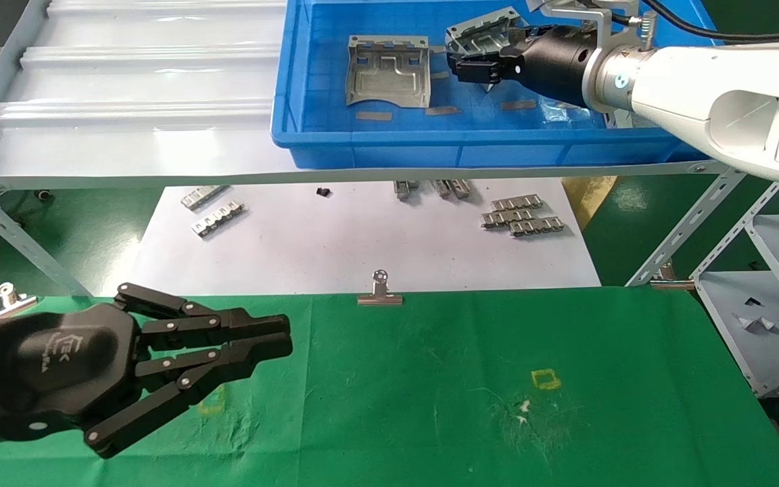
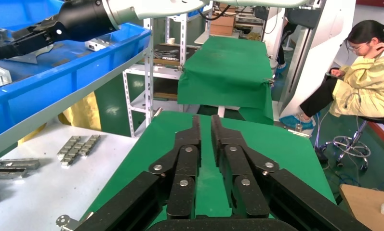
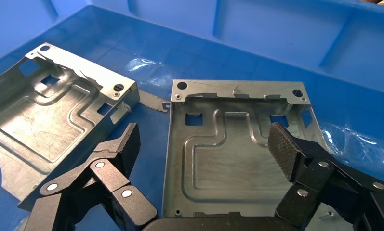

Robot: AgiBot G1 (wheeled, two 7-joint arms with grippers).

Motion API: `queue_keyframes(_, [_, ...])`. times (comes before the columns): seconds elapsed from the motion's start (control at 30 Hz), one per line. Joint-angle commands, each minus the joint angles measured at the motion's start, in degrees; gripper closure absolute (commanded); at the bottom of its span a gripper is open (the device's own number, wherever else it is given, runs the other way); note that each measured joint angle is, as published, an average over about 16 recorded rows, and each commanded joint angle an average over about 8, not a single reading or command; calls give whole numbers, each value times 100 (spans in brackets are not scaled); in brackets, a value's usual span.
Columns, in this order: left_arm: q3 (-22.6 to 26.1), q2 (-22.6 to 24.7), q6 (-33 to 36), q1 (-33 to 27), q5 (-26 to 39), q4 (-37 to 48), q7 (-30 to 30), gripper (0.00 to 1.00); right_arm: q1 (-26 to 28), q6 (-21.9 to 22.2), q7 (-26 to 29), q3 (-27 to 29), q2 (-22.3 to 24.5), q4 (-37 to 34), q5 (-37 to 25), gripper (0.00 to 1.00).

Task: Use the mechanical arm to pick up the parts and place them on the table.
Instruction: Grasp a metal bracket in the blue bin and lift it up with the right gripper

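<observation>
1. I have the right gripper inside the blue bin on the shelf, at the bin's middle, left to right. Fingers are spread wide either side of one bracket; a ribbed pad sits at its edge, the other finger is in the gap between the two parts. I can't confirm contact or grip.
2. That bracket lies embossed side up, its bent-up flange with the two round holes pointing away from the wrist. Roughly square, so no clear long axis.
3. Second bracket lies just beside it, towards the bin's left side, flat on the floor of the bin, flange towards the bin's far wall. In the right wrist view it is, turned at an angle to the first.
4. A few thin metal strips lie on the bin floor near its front wall.
5. Left gripper hovers over the near left corner of the green table, fingers close together, holding nothing.
6. Surface: green cloth, scuffed, a yellow square outline right of centre. Binder clip on the far edge, mid-width.
7. Beyond the far edge: white sheet with ridged metal strips, under the pale ribbed shelf.
8. Room: another green-covered table, metal racking, and a seated person in a yellow coat.
</observation>
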Motion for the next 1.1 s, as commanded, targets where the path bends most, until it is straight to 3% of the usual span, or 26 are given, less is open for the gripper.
queue_keyframes(0.03, [0, 0, 0, 0, 0, 0, 0, 0, 48, 69, -15, -22, -60, -121, -33, 100])
queue_keyframes(0.37, [1, 0, 0, 0, 0, 0, 0, 0, 117, 159, 4, -209, -173, -42, -220, 100])
queue_keyframes(1.1, [2, -1, -1, 0, -1, 0, 1, 0, -25, 340, 735, -773, -193, 352, -409, 100])
